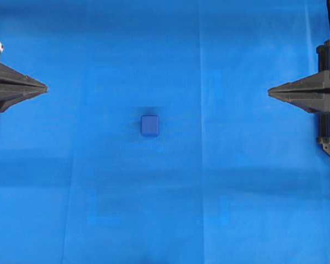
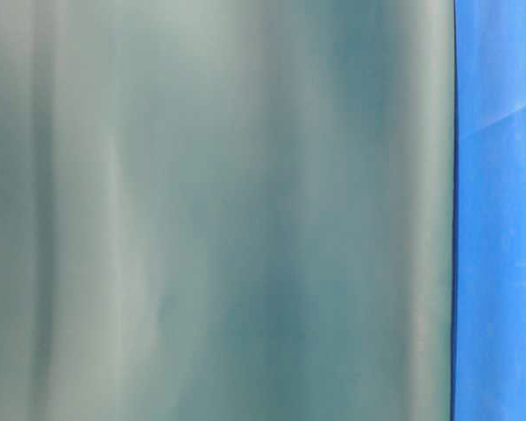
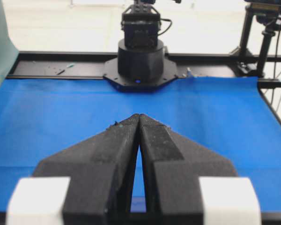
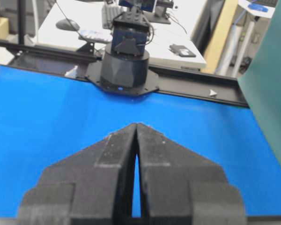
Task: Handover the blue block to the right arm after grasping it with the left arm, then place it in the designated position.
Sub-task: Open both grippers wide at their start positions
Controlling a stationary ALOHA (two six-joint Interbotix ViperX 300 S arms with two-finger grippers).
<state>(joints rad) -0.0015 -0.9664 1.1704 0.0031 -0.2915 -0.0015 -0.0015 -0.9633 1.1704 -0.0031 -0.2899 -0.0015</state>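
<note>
Nothing begun: block untouched, both arms parked at the frame edges.

The bright blue cloth-covered tabletop (image 1: 99,209) fills the overhead view, with no marked target spot that I can make out on it. The black left arm with white brackets (image 1: 0,88) sits at the middle-left edge, and the all-black right arm (image 1: 324,91) at the middle-right edge. Both point inward toward the centre. The left pincer (image 1: 44,88) is clenched on nothing, its fingers meeting at the tip in the wrist view; the right pincer (image 1: 270,91) is likewise clenched and empty. The small dark-blue cube with rounded edges (image 1: 149,125) lies flat on the cloth just left of frame centre, well apart from both pincers. By my judgement every step remains: left grasp, handover, then placing.
</note>
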